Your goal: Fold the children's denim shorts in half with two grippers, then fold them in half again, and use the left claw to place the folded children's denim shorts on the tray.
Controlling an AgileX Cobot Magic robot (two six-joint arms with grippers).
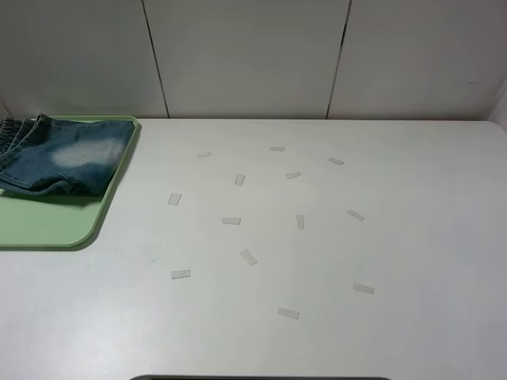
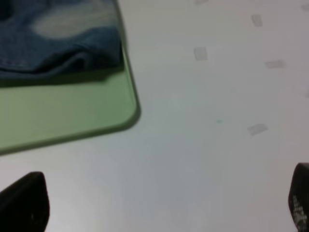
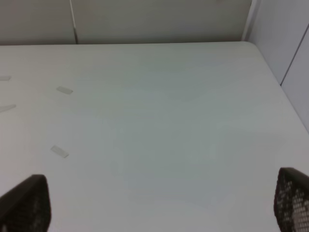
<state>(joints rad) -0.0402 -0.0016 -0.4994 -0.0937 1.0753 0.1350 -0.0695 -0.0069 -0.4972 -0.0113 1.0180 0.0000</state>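
- The children's denim shorts [image 1: 67,154] lie folded into a compact bundle on the tray [image 1: 47,226], toward its far edge, with the gathered waistband at the left and a pale faded patch facing up.
- One folded edge reaches the tray's right rim — in my left wrist view the denim [image 2: 58,34] seems to sit right on that rim, perhaps slightly over it; I cannot tell for sure.
- The tray sits at the far left corner of the tabletop [image 1: 317,261], its near half bare and its rounded near corner well clear of the cloth.
- I judge the denim soft but fairly thick: it should hold a fold, sag if lifted by one layer, and not slip much. If I had to take it again, I would pinch all the layers together at the folded edge near the rim, not the stretchy waistband.
- My left claw [image 2: 159,203] stands wide apart and holds nothing; it hangs over bare tabletop near the tray's corner.
- My right gripper [image 3: 154,200] is likewise spread and empty, over the right side of the tabletop, well apart from the tray.
- Small pale tape strips [image 1: 231,221] are scattered across the middle of the tabletop.
- The placing looks done to me — nothing is left on the tabletop to fold.
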